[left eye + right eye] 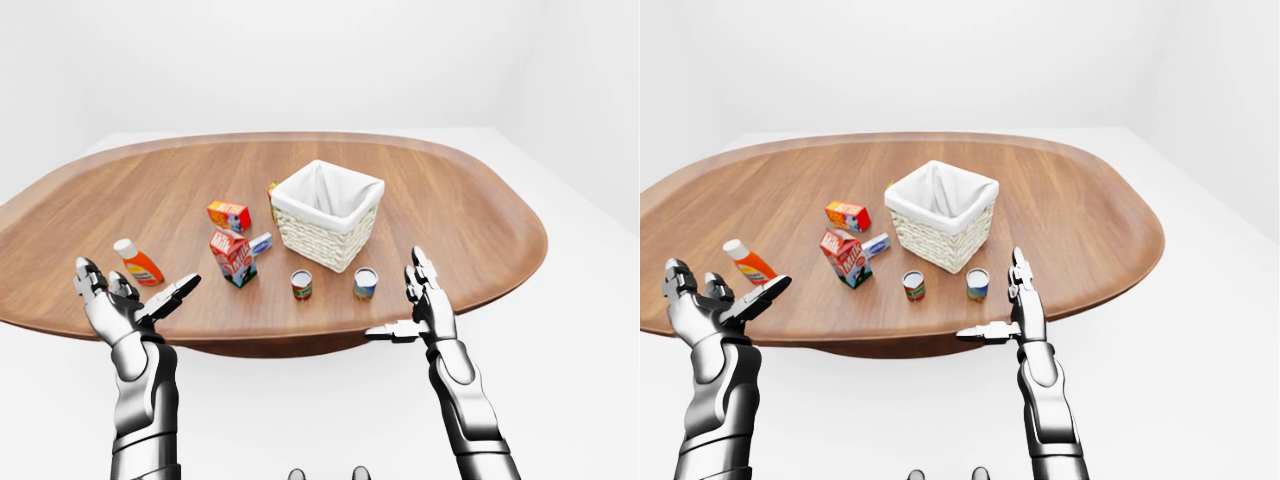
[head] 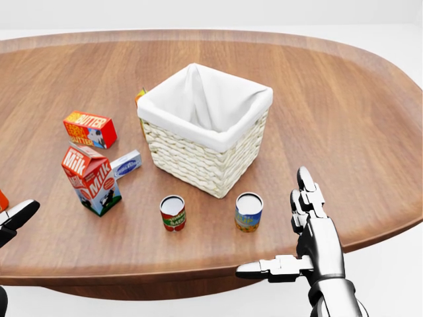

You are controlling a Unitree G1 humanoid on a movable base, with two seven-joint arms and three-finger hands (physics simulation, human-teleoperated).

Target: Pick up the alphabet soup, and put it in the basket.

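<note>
The right hand (image 2: 310, 244) has its fingers (image 2: 305, 188) spread and released, thumb jutting left, grasping nothing. Just left of those fingers on the counter (image 2: 344, 119) stands the blue-and-yellow alphabet soup; further left is a sauce can (image 2: 173, 213), red-labelled. Above both sits the basket (image 2: 205, 129), white-lined. The head view catches only a fingertip of the left hand (image 1: 120, 305); the eye views show it whole, splayed and empty, with an orange bottle (image 1: 137, 262) above it, cut off at the head view's edge.

alphabet soup (image 2: 173, 213) upright, blue-and-yellow can | basket (image 2: 205, 129) white-lined wicker, near
</note>
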